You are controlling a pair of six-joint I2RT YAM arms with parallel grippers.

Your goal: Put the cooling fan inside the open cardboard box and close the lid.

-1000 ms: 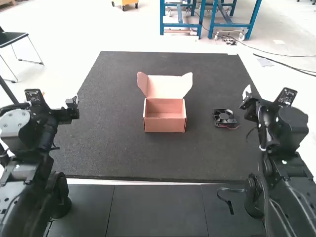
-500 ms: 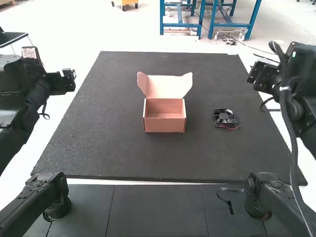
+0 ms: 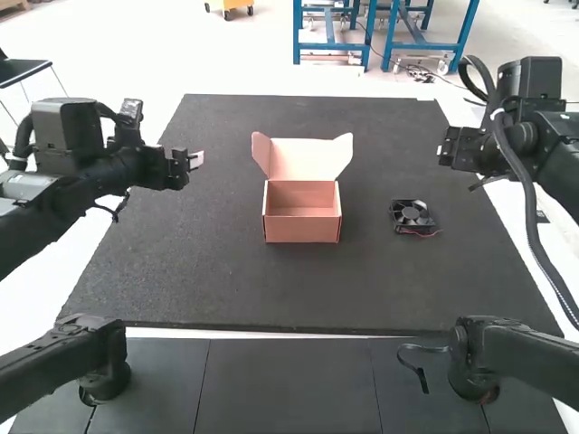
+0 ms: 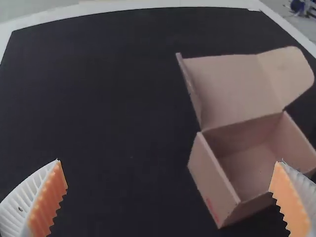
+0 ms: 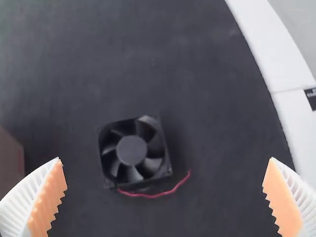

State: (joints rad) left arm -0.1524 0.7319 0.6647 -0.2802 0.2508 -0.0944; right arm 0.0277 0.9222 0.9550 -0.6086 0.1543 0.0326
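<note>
**Approach stage; nothing is grasped yet.** The cooling fan (image 3: 412, 217) lies flat on the black mat (image 3: 199, 271), right of frame centre. It is near the open cardboard box (image 3: 302, 210) but apart from it, and the box lid is raised. The right gripper (image 3: 450, 149) is held at upper right and the left gripper (image 3: 187, 163) at left. The fingers of both are spread wide. A descent onto the fan's edges is judged to come next. Open mat is left on all sides.

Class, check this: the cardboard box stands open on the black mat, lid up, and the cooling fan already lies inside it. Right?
Not quite. The cooling fan lies on the black mat to the right of the cardboard box, apart from it, as the high view shows. The box does stand open, lid up.
</note>
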